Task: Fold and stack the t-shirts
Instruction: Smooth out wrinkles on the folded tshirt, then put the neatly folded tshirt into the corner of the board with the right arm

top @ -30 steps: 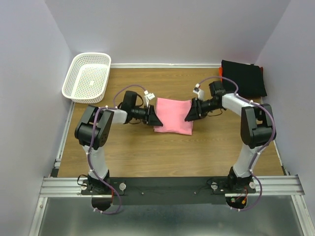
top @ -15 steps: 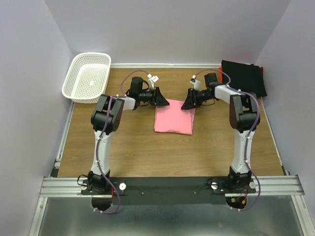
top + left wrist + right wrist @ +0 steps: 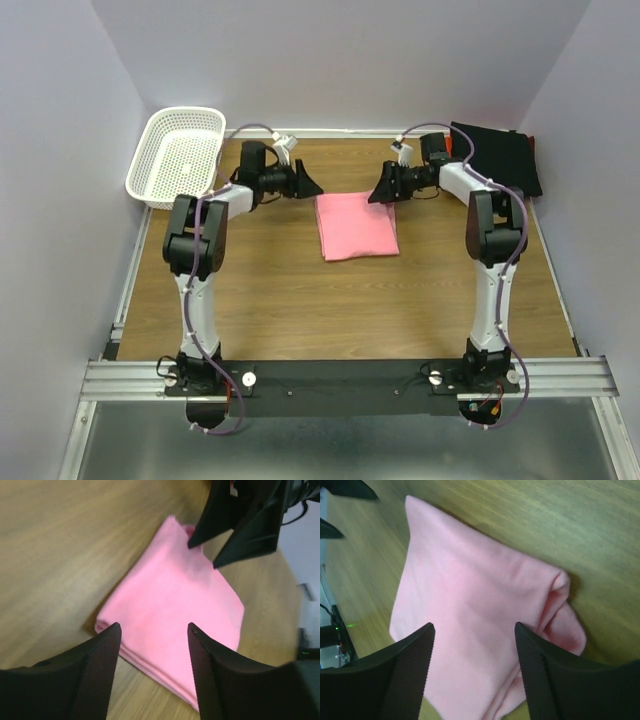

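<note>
Folding looks finished on the pink t-shirt (image 3: 357,226), which lies as a flat rectangle on the wooden table (image 3: 300,300), about midway between the two arms. Both arms reach to its far edge. The left gripper (image 3: 308,184) hovers just beyond the far left corner and the right gripper (image 3: 383,190) is at the far right corner, and their fingers point inward toward each other. Each wrist view shows its own jaws spread wide with only cloth and wood between them, so neither has hold of anything. In the left wrist view the right gripper's tips sit very close to the shirt's corner, but I cannot tell whether they touch it. That corner is slightly bunched, with a small roll of fabric showing in the right wrist view, and it may want smoothing. The mirrored posture suits a two-handed move, one corner per arm. A black folded garment (image 3: 497,160) rests at the table's far right corner and is probably the base of the stack, so I judge the pink shirt belongs there next. A white basket (image 3: 178,155) stands at the far left corner.
</note>
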Robot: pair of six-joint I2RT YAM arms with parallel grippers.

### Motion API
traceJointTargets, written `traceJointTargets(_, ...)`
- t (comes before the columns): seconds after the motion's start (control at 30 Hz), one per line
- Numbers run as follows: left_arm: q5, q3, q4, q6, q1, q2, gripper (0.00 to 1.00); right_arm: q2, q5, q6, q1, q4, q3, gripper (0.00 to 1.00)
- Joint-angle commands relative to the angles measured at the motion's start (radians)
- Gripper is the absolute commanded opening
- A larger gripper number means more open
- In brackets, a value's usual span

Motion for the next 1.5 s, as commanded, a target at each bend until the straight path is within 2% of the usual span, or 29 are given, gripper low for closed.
traceJointTargets(0.0, -0.176, -0.003, -0.154, 0.334, -0.023, -0.263, 0.66, -0.202, 0.065, 0.066, -0.008, 0.009, -0.042, 0.77)
traceJointTargets(0.1, -0.293, -0.033, -0.237, 0.48, -0.093, -0.38, 0.67, -0.312, 0.167, 0.109, -0.011, 0.008, -0.109, 0.85)
traceJointTargets(0.13, -0.36, -0.043, -0.266, 0.58, -0.124, -0.403, 0.67, -0.331, 0.183, 0.118, -0.016, 0.006, -0.144, 0.9)
traceJointTargets(0.2, -0.443, -0.078, -0.291, 0.679, -0.234, -0.463, 0.67, -0.397, 0.216, 0.147, -0.034, 0.006, -0.186, 0.95)
traceJointTargets(0.23, -0.521, -0.092, -0.3, 0.784, -0.272, -0.477, 0.67, -0.419, 0.227, 0.158, -0.042, 0.006, -0.204, 0.99)
traceJointTargets(0.33, -0.621, -0.133, -0.306, 0.908, -0.429, -0.509, 0.68, -0.485, 0.272, 0.195, -0.071, 0.006, -0.282, 1.0)
traceJointTargets(0.43, -0.755, -0.132, -0.317, 1.025, -0.57, -0.477, 0.69, -0.542, 0.31, 0.222, -0.105, 0.006, -0.357, 1.0)
traceJointTargets(0.63, -0.891, -0.13, -0.317, 1.206, -0.757, -0.364, 0.71, -0.579, 0.344, 0.261, -0.152, 0.003, -0.477, 1.0)
traceJointTargets(0.73, -0.948, -0.11, -0.317, 1.246, -0.79, -0.282, 0.71, -0.579, 0.348, 0.267, -0.16, 0.005, -0.512, 1.0)
traceJointTargets(1.1, -0.968, -0.012, -0.317, 1.279, -0.814, -0.109, 0.66, -0.534, 0.287, 0.324, -0.179, 0.006, -0.562, 1.0)
traceJointTargets(1.2, -0.974, 0.0, -0.317, 1.284, -0.814, -0.076, 0.59, -0.525, 0.269, 0.336, -0.179, 0.008, -0.568, 1.0)
traceJointTargets(1.23, -0.974, 0.003, -0.317, 1.284, -0.814, -0.067, 0.51, -0.52, 0.264, 0.337, -0.179, 0.011, -0.575, 1.0)
traceJointTargets(1.3, -0.97, 0.006, -0.317, 1.284, -0.814, -0.063, 0.42, -0.519, 0.247, 0.35, -0.179, 0.02, -0.588, 1.0)
traceJointTargets(1.33, -0.961, 0.009, -0.317, 1.281, -0.813, -0.063, 0.32, -0.517, 0.241, 0.36, -0.179, 0.04, -0.609, 1.0)
traceJointTargets(1.4, -0.947, 0.011, -0.317, 1.278, -0.807, -0.07, 0.23, -0.514, 0.203, 0.392, -0.179, 0.067, -0.631, 1.0)
traceJointTargets(1.43, -0.932, 0.01, -0.317, 1.269, -0.804, -0.076, 0.12, -0.513, 0.186, 0.406, -0.179, 0.11, -0.661, 1.0)
traceJointTargets(1.47, -0.925, 0.01, -0.316, 1.264, -0.799, -0.092, 0.07, -0.511, 0.172, 0.422, -0.179, 0.136, -0.677, 1.0)
